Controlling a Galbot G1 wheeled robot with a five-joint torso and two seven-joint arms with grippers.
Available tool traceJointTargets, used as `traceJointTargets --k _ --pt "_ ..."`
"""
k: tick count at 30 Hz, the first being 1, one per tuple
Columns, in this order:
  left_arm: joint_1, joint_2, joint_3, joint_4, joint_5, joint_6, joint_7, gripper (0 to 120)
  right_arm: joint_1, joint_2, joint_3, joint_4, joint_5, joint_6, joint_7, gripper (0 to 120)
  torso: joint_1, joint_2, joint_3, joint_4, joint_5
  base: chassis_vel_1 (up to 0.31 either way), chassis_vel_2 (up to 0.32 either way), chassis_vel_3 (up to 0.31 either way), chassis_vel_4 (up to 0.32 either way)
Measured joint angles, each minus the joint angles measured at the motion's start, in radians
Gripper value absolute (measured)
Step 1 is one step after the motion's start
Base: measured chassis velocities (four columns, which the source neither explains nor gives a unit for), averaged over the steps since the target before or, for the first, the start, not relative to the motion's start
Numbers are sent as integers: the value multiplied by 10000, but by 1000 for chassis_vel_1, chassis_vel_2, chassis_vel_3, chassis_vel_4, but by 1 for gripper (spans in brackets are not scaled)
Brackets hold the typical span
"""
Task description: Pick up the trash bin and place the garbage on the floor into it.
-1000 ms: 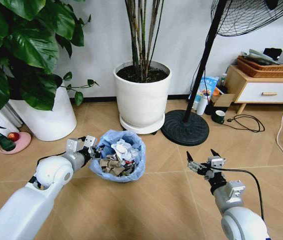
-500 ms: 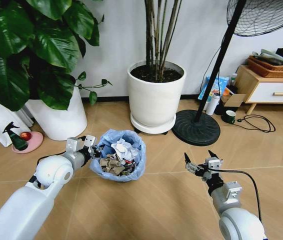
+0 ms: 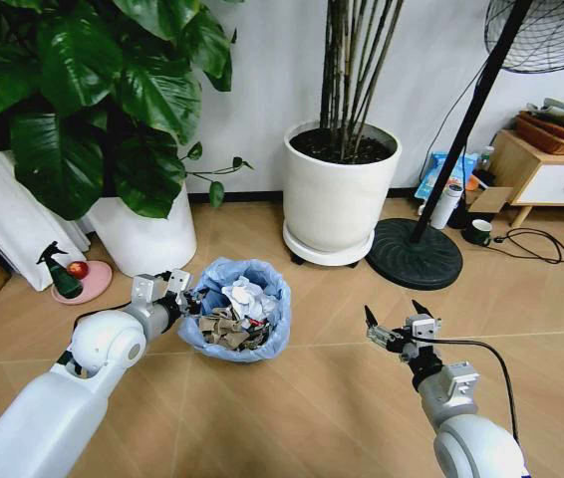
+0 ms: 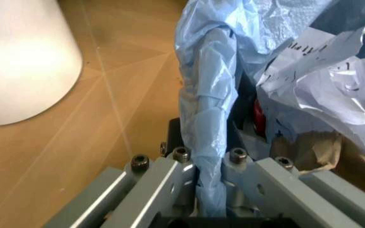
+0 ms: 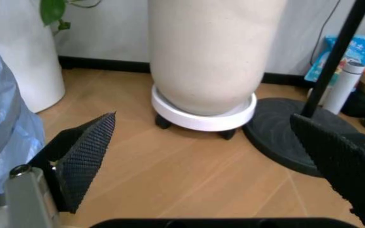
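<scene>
Here, left gripper (image 3: 178, 290) clamps trash bin (image 3: 239, 317) rim, garbage (image 3: 233, 312) inside, print illegible; right gripper (image 3: 394, 321) jaws wide

Dark printed characters run across the crumpled white paper wad (image 4: 322, 71) lying in the blue-lined bin, at about two o'clock in the left wrist view, but they are too creased to read. No other text is legible.

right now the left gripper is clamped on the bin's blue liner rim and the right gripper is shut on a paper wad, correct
Not quite. The right gripper is open and holds nothing; the right wrist view shows its fingers spread apart over bare floor. The rest stands: the left gripper is clamped on the blue liner rim of the trash bin, as the left wrist view shows.
</scene>
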Motion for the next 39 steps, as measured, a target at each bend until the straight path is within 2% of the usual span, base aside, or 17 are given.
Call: traceJointTargets --k 10,19,39 --pt "50 -4 -22 -29 4 0 -23 0 -94 5 50 2 153 12 -2 100 0 0 0 4 -4 146 156 -133 -150" --pt "67 12 -25 -39 -4 0 -17 0 -144 -14 154 65 271 -152 -2 100 0 0 1 -1 3 18 6 -11 -7" --pt "47 -44 -17 64 -1 0 -3 0 -70 -46 114 -101 290 -133 -35 100 -1 0 0 3 2 87 -89 -89 91"
